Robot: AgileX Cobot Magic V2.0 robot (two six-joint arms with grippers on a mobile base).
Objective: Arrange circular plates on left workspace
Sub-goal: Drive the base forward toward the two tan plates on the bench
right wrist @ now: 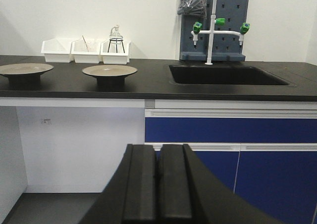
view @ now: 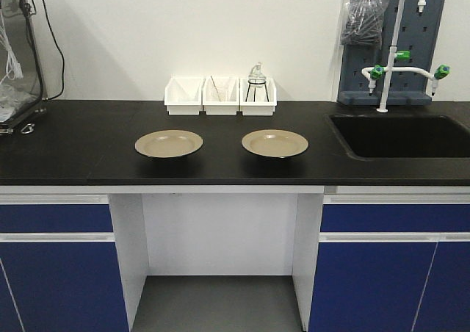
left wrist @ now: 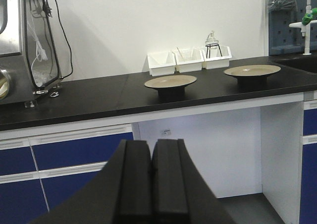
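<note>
Two round tan plates lie side by side on the black countertop (view: pixel 73 148). The left plate (view: pixel 169 143) (left wrist: pixel 170 81) (right wrist: pixel 25 69) and the right plate (view: pixel 275 143) (left wrist: pixel 251 70) (right wrist: pixel 109 71) sit in front of the white bins. My left gripper (left wrist: pixel 151 149) is shut and holds nothing; it hangs above counter height, facing the blue cabinets. My right gripper (right wrist: pixel 158 152) is also shut and empty, in front of the cabinets under the sink. Neither gripper shows in the front view.
Three white bins (view: pixel 220 95) stand at the back, one holding a glass flask on a stand (view: pixel 255 82). A recessed sink (view: pixel 400 135) with a white tap (view: pixel 400 53) lies at the right. Cabled equipment (view: pixel 18 67) occupies the far left.
</note>
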